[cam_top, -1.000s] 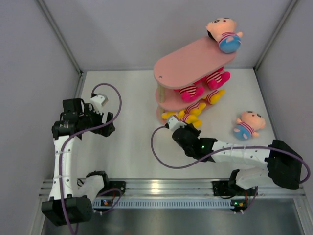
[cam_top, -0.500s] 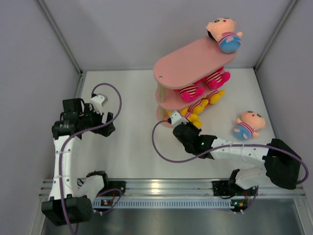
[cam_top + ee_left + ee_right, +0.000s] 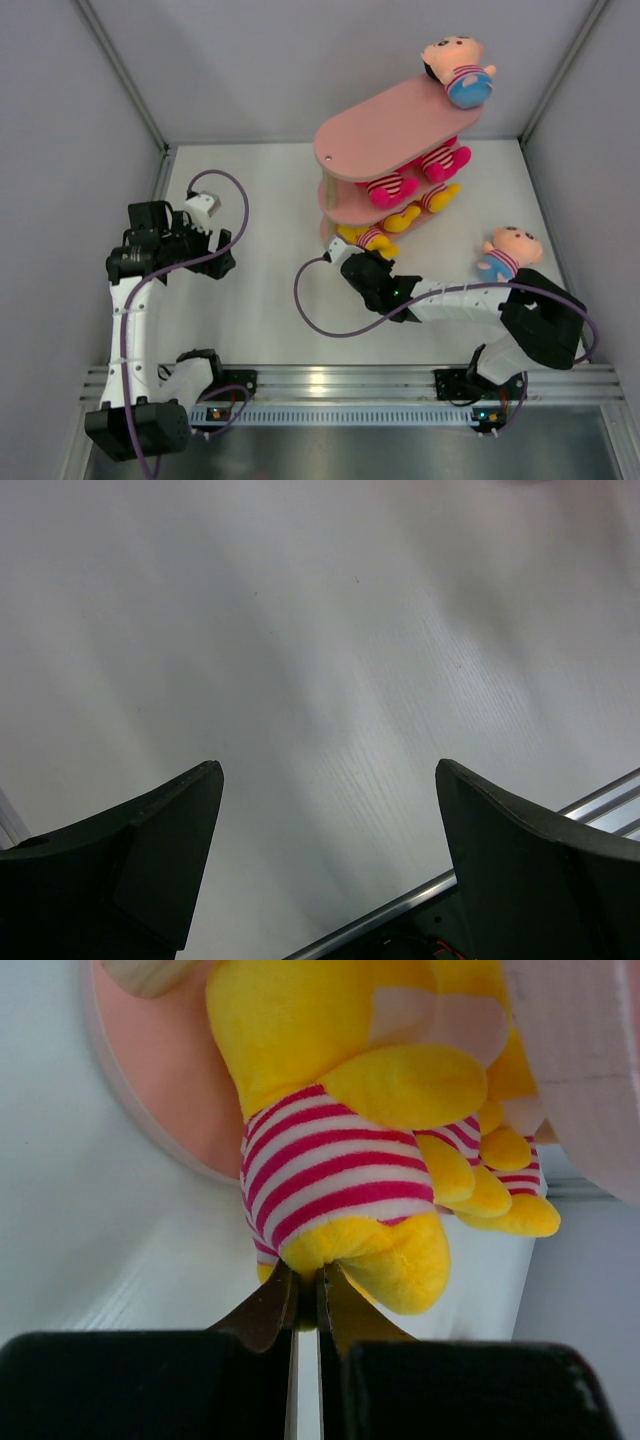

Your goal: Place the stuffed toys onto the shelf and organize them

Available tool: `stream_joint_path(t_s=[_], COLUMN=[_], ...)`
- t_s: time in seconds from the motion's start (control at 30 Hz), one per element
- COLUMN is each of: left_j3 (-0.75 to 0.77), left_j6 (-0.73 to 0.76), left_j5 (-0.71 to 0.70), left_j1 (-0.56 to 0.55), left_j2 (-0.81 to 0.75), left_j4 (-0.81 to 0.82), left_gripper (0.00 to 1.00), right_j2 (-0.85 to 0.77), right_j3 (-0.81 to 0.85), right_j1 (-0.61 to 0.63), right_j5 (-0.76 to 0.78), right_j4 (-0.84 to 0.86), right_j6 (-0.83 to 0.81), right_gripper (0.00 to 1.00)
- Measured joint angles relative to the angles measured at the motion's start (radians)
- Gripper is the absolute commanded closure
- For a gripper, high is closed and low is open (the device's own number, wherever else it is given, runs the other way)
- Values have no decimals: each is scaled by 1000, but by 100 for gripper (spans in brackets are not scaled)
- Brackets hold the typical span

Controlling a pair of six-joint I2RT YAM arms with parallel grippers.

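Observation:
The pink shelf [image 3: 390, 130] stands at the back of the table. A peach-headed stuffed toy [image 3: 458, 68] lies on its top board, two hot pink toys [image 3: 395, 187] on the middle board, and yellow toys [image 3: 425, 205] on the bottom board. My right gripper [image 3: 308, 1285] is shut on the bottom seam of a yellow toy [image 3: 340, 1160] in a red-white striped shirt. It holds that toy against the edge of the lowest board [image 3: 170, 1110]. From above, that gripper [image 3: 357, 256] sits at the shelf's near left end. My left gripper [image 3: 325, 780] hangs open over bare table, far left [image 3: 212, 248].
Another peach-headed toy [image 3: 508, 253] lies on the table to the right of the shelf, beyond my right arm's elbow [image 3: 540, 325]. Grey walls close in the table on three sides. A metal rail [image 3: 340, 380] runs along the near edge.
My right gripper has moved left and a little down with the yellow toy, along the shelf's front. The left arm has stayed still.

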Motion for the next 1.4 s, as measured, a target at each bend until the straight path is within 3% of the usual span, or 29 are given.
stream_joint_path(t_s=[0.3,0.63,0.97,1.2,1.3,1.4], left_j3=[0,-5,-15,-16,-16,-16], left_j6=[0,4,4,8,8,8], left_j5=[0,0,0,-1,0,0], left_j1=[0,0,0,0,0,0], left_j2=[0,1,29,29,29,29], left_j4=[0,0,0,0,0,0], left_gripper=[7,7,7,7,7,7], right_j2=[90,108,34,-170,-341,-478], right_j3=[23,37,37,24,-29,-84], right_j1=[-11,-39,-39,-54,-132,-311], right_j5=[-18,-76,-165,-311,-435,-570], right_j4=[45,35,-47,-112,-98,-78], right_j6=[-69,-85,-45,90,217,376], right_gripper=[97,42,39,34,34,35])
